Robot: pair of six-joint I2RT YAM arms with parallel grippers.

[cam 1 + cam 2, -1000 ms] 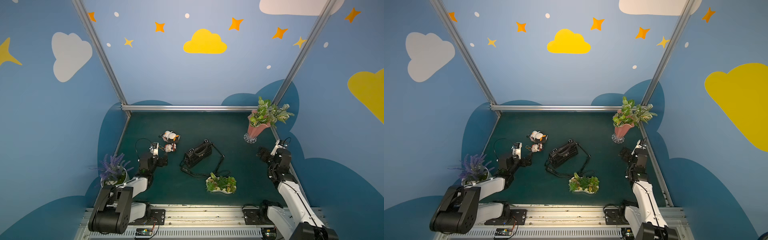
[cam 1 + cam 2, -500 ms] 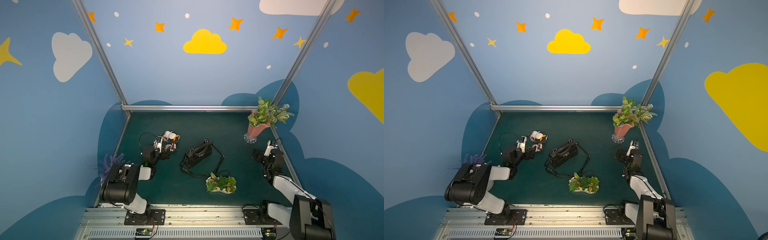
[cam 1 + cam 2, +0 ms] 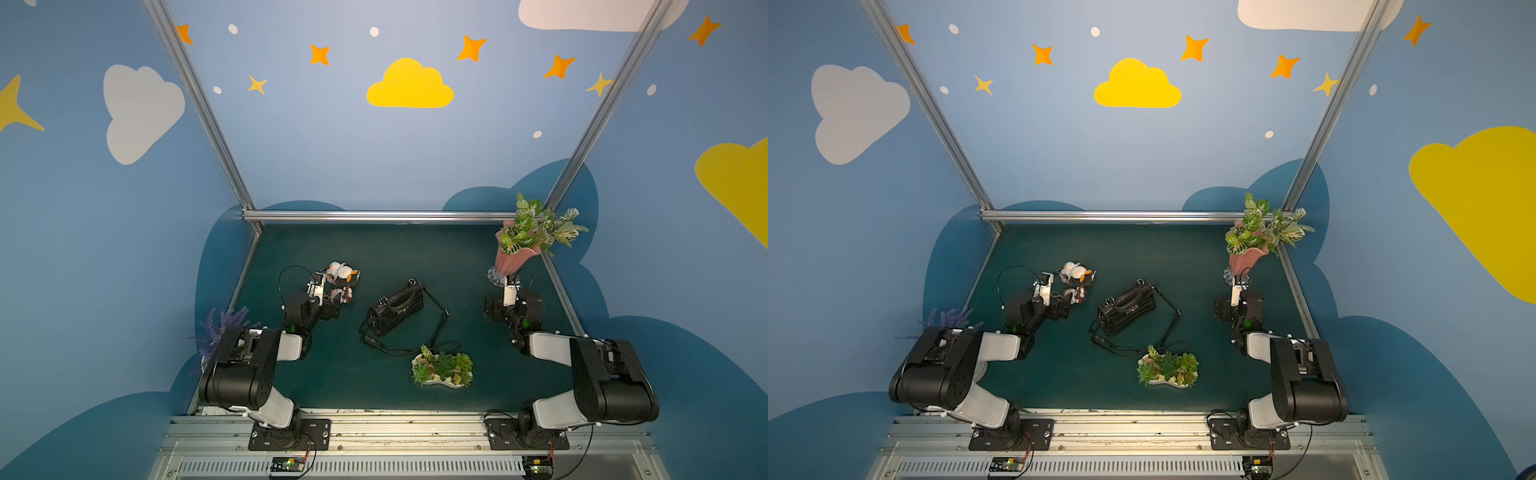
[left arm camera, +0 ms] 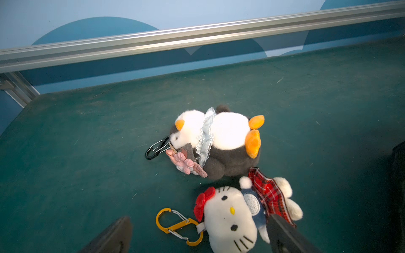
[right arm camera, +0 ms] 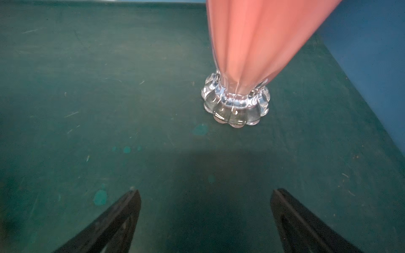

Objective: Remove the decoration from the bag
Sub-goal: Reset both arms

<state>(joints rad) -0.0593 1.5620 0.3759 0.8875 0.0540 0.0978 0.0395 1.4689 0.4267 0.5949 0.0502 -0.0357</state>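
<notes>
Centrally, in both top views, the black handbag (image 3: pixel 395 307) (image 3: pixel 1127 309) is being shown lying on the green mat (image 3: pixel 374 253). Its thin shoulder strap (image 3: pixel 438 328) is trailing toward a succulent planter (image 3: pixel 442 370). Well apart from the bag, a penguin plush (image 3: pixel 343 272) and a Hello Kitty plush (image 3: pixel 344 294) are being seen lying close together, just ahead of the left gripper (image 3: pixel 334 301). The right gripper (image 3: pixel 508 300) is being held low near a pink vase (image 3: pixel 515 257) of leafy stems.

Through the left wrist view, the jaws are being shown spread wide and released. The Hello Kitty plush (image 4: pixel 232 216), with its orange carabiner (image 4: pixel 179 226), is lying between the fingers (image 4: pixel 118 232). The penguin plush (image 4: pixel 219 140), beside a black carabiner (image 4: pixel 156 147), is lying just beyond.

Through the right wrist view, the jaws are likewise being shown spread over bare mat, gripping nothing. The vase's clear glass foot (image 5: pixel 236 105) is being viewed ahead of them.
</notes>
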